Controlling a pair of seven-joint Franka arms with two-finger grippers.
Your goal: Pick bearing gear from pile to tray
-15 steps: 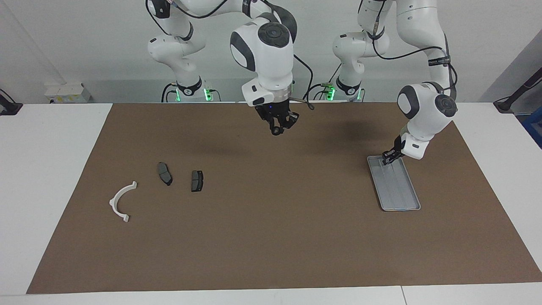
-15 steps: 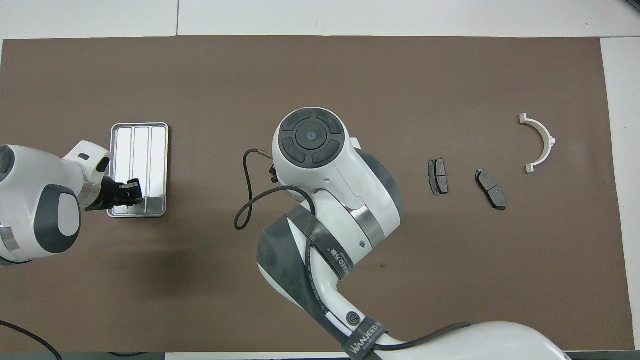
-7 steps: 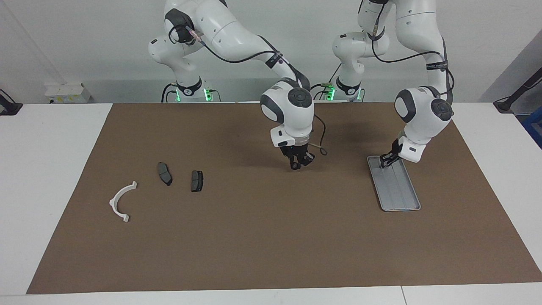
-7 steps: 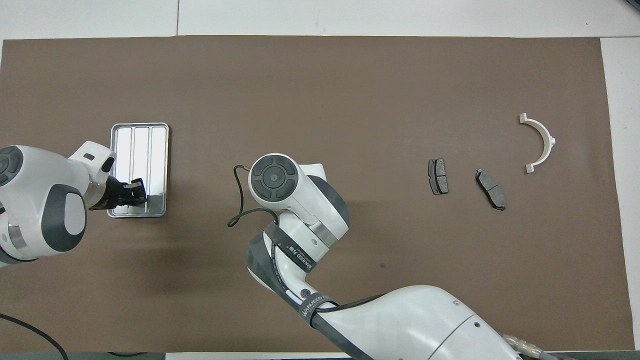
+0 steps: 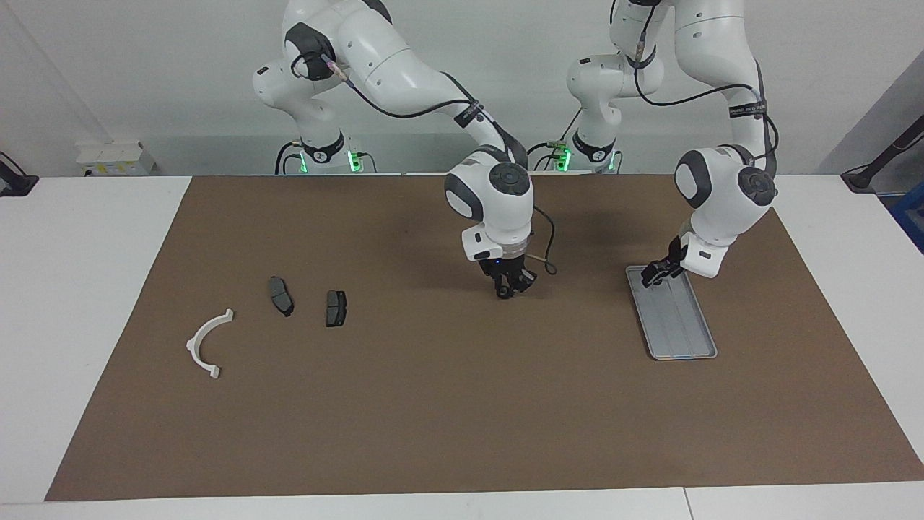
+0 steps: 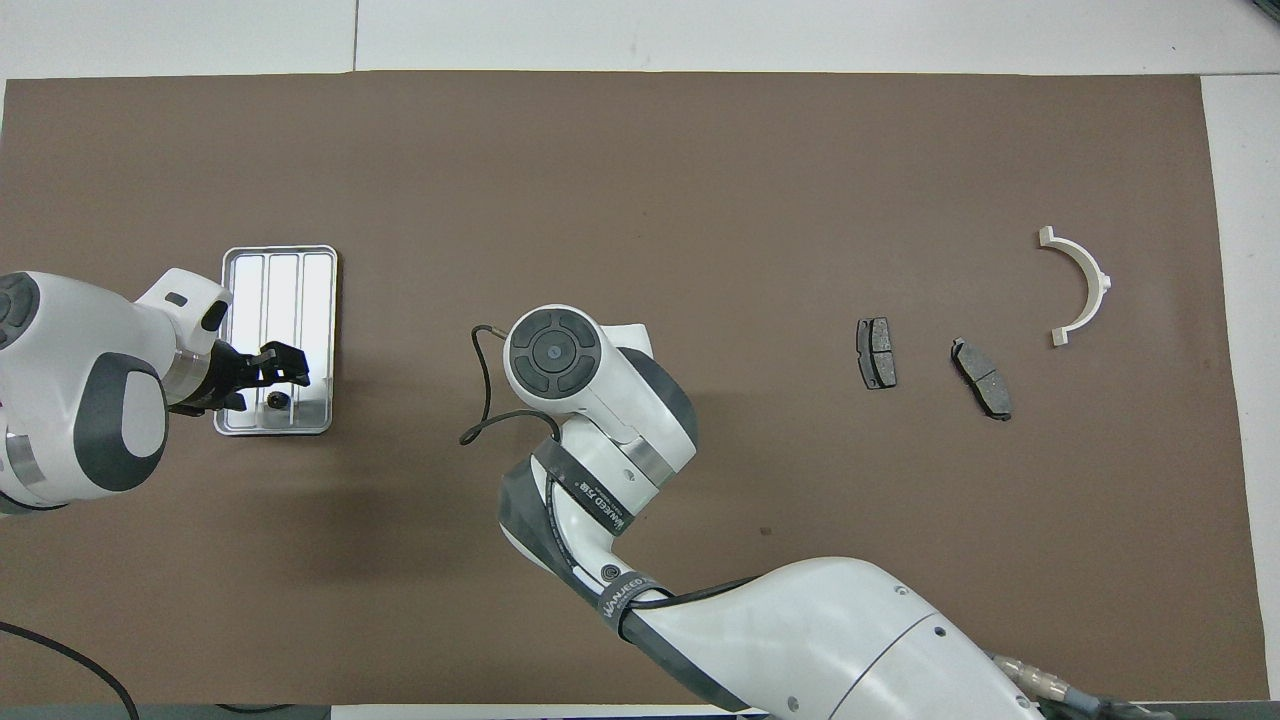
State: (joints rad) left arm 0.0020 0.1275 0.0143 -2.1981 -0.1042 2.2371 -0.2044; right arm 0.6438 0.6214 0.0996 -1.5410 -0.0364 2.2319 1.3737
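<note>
My left claw (image 6: pixel 268 368) hangs spread over the tray's (image 6: pixel 280 268) near end, released; 1 small dark round part (image 6: pixel 277 401) lies in the tray. My right claw (image 5: pixel 509 287), sleeve marked "WANJEED", hovers mid-mat; its grip I cannot tell.

A robotics lab. Two white Franka arms (image 5: pixel 404 65) are mounted at a white surface (image 5: pixel 86 289) covered by a brown mat (image 5: pixel 462 404). Bare grey walls surround it.
</note>
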